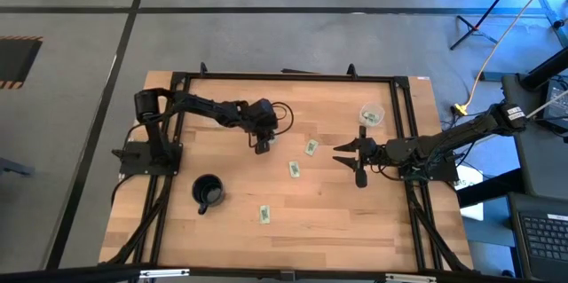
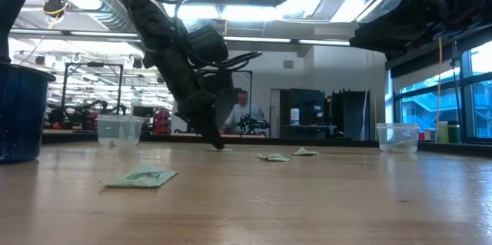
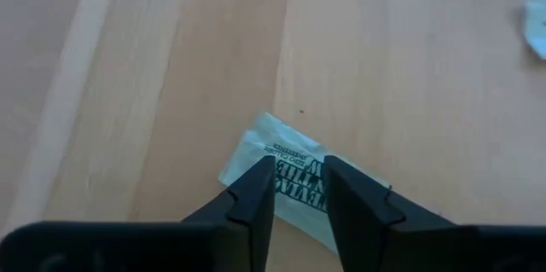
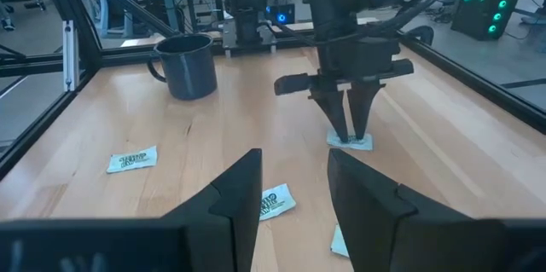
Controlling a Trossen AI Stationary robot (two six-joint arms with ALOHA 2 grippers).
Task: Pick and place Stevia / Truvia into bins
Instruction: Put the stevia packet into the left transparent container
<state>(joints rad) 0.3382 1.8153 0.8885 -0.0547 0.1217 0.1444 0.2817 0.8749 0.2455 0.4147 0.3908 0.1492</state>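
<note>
Several pale green and white sachets lie flat on the wooden table: one (image 1: 311, 147), one (image 1: 293, 169), one (image 1: 264, 215), and one (image 3: 281, 148) under my left gripper (image 3: 299, 182). That gripper (image 1: 263, 147) points down at mid-table with a narrow gap between its fingers. A clear cup (image 1: 371, 115) stands near the far right and has sachets in it. A second clear cup (image 2: 119, 130) shows in the low view. My right gripper (image 1: 344, 157) is open, up off the table beside the right cup, empty. My left gripper comes from above, pointing down. Its two fingertips (image 3: 260, 178) stand on the printed face of the sachet (image 3: 300, 178), about its middle, with a strip of the print showing between them. The sachet lies flat on the table (image 4: 350, 141).
A black mug (image 1: 208, 192) stands on the near left of the table. A black frame rail (image 1: 284, 77) runs round the table edges. Bare wood lies between the loose sachets and along the near edge. A person sits in the room behind the table (image 2: 244, 110).
</note>
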